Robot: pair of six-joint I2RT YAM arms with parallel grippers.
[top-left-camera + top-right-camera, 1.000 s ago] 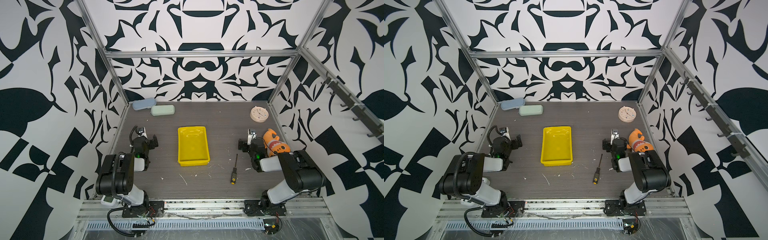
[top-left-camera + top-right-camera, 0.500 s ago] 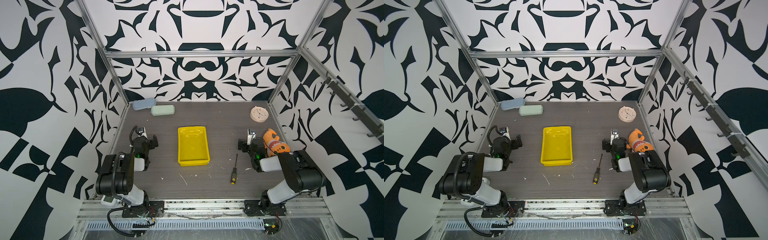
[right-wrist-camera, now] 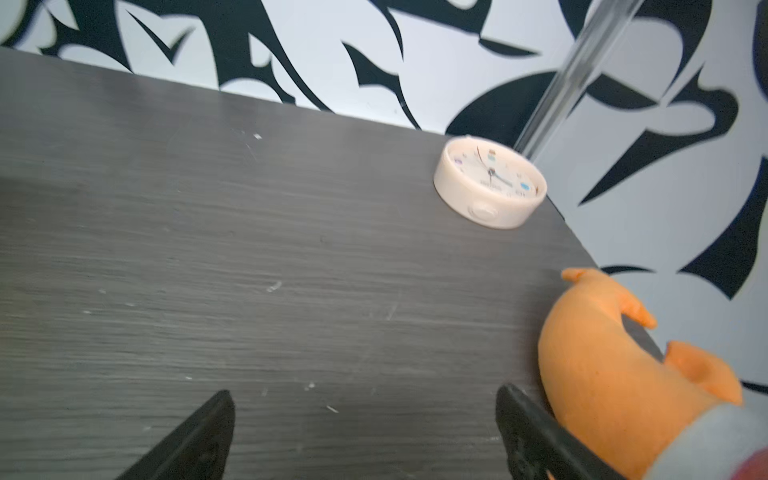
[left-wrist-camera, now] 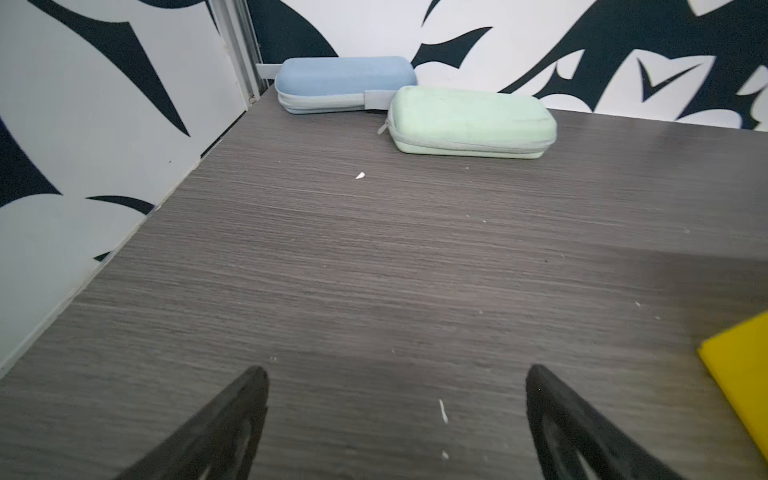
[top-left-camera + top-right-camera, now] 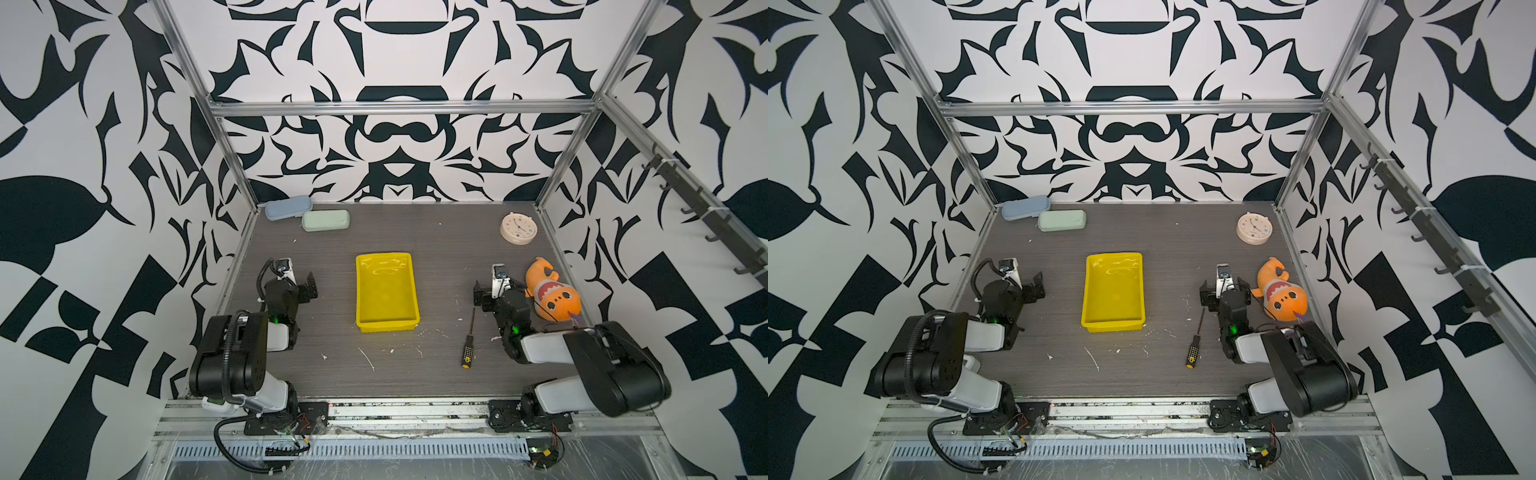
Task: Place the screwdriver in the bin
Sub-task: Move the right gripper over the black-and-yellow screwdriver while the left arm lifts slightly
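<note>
Jaws, right gripper [image 5: 496, 291]: spread wide, holding nothing, bare table [image 3: 291, 270] between the fingers. One finger sits tight beside the orange plush toy [image 3: 602, 374]; contact can't be confirmed. Left gripper [image 4: 395, 395]: jaws also wide apart and empty, low over the table, the bin's corner just off to one side.

Screwdriver [image 5: 468, 340]: flat on the table between the bin [image 5: 360, 291] and the right arm, apart from both, with its shaft tip toward the right gripper and its yellow cap toward the front rail. Bin is empty.

Risks, as judged:
- Thin shaft lying flat: fingers may close over it or roll it away. The handle looks the safer hold.
- Pinched far from its middle, it could swing and slip.
- Swinging toward it could drag the plush along.
- Released crosswise, it may catch on the low rim.
</note>
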